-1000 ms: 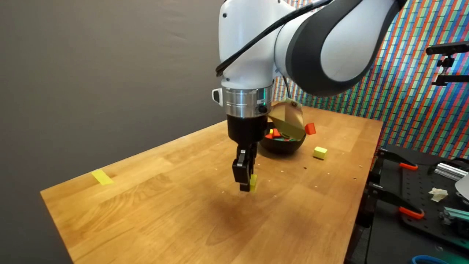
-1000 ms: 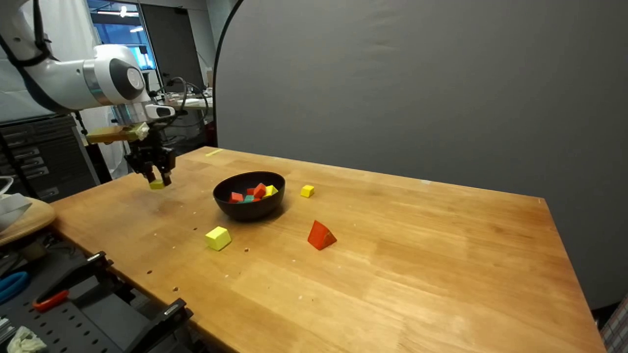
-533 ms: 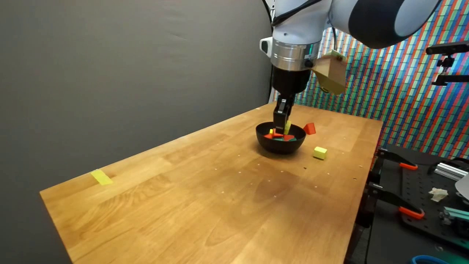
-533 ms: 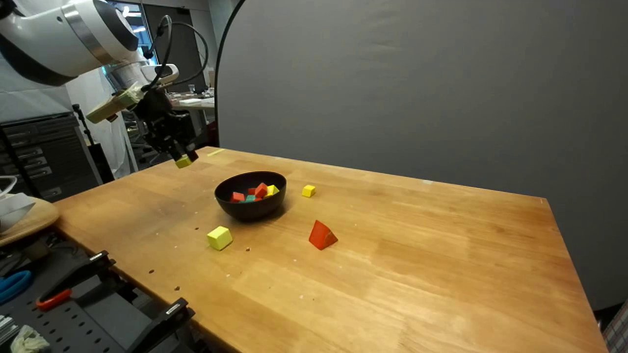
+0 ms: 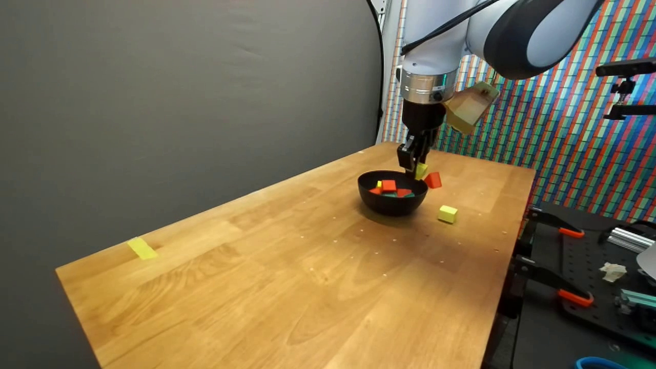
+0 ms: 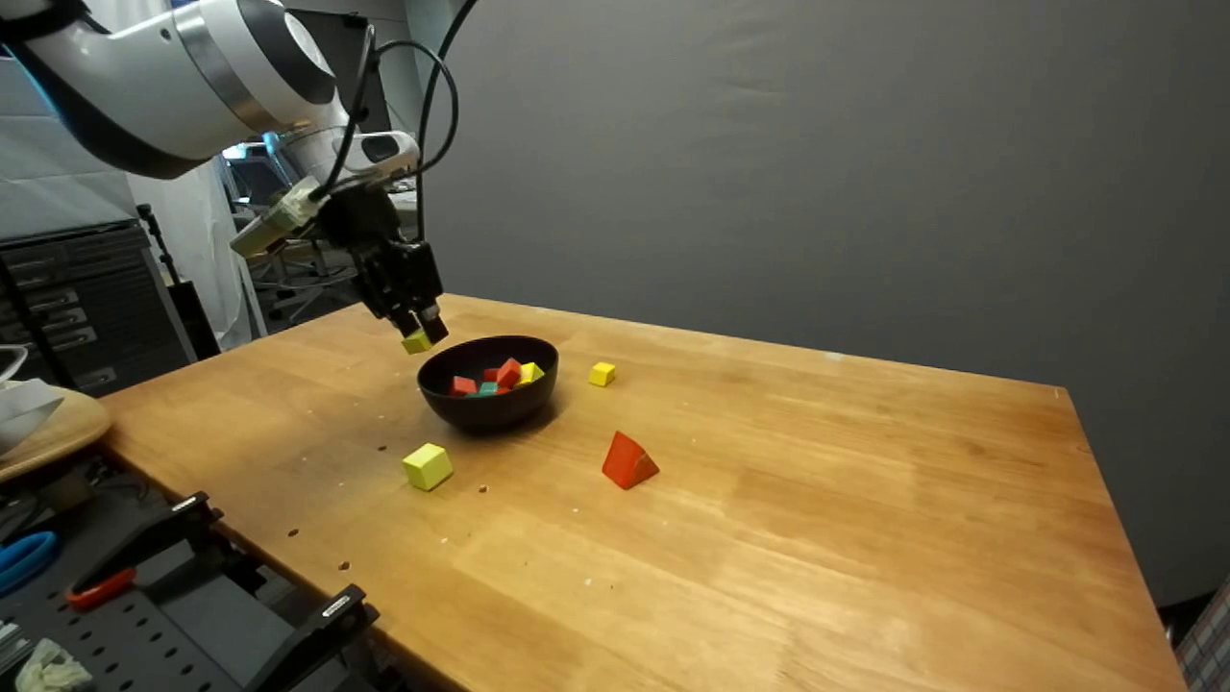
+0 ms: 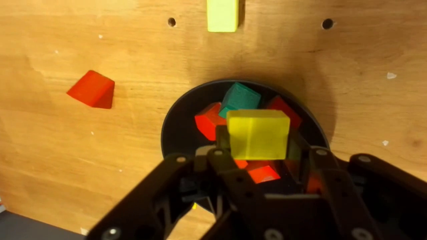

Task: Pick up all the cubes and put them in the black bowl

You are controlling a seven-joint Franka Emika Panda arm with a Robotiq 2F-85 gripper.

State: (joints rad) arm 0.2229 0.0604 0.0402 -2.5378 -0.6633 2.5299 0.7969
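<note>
One yellow block (image 7: pixel 259 135) tight in the closed hand (image 6: pixel 421 332), near the black bowl (image 6: pixel 486 413)

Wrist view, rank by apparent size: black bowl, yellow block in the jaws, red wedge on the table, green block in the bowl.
1. Black bowl
2. Yellow block, enlarged by being closest up
3. Red wedge and green block: too alike to rank; the green one is partly hidden
</note>
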